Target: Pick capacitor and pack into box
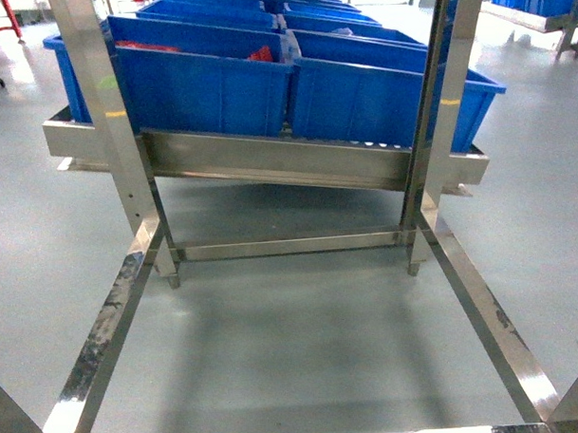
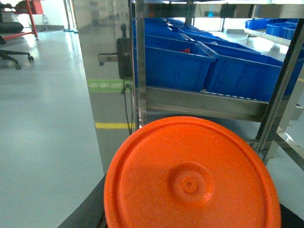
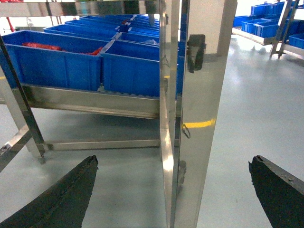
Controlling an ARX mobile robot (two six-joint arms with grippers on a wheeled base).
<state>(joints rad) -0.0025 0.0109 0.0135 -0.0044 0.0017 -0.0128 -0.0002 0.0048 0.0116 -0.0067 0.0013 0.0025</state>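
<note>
the robot faces a steel rack (image 1: 268,165) loaded with blue bins (image 1: 208,86). some bins hold red items (image 1: 261,54), too small to tell if they are capacitors. the pink box is not in any view, so where the parts must go cannot be placed from here.

neither arm shows in the head view. in the right wrist view the right gripper (image 3: 173,190) has its fingers (image 3: 57,199) wide apart with nothing between them, only floor and a rack post (image 3: 199,109) beyond. in the left wrist view an orange disc (image 2: 190,175), looking like a lid or a cap, fills the lower frame; the left gripper's jaws are clamped on it.

judging by this, the picking has begun. the risks:

- the posts stand close in front of both wrist cameras, so a reach toward the bins could clip the steel.
- the bins' high front walls mean an arm must come over the rim, and a low approach would hit the wall.
- with the disc blocking the left camera, that arm would work nearly blind.
- with the box unseen, a picked part has no known target.
</note>
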